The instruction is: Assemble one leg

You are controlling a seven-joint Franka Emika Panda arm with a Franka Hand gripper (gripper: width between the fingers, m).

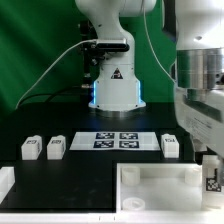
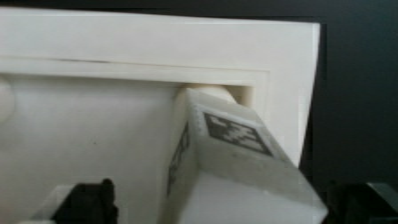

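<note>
My gripper (image 1: 212,172) is open around a leg (image 1: 213,181), a small white block with a black-and-white tag, and the leg stands upright over the white panel's (image 1: 150,190) corner at the exterior view's right. In the wrist view the leg (image 2: 228,150) sits between my dark fingers (image 2: 89,202), with the gripper (image 2: 228,208) around it. Its far end reaches the rim at the panel's (image 2: 107,110) corner. I cannot tell whether it is seated there. Three more legs lie on the table: two at the left (image 1: 31,148) (image 1: 56,147) and one at the right (image 1: 171,145).
The marker board (image 1: 115,140) lies in front of the robot's white base (image 1: 112,85). A white part (image 1: 5,185) shows at the exterior view's left edge. The arm's bulky link (image 1: 200,70) hangs over the right side.
</note>
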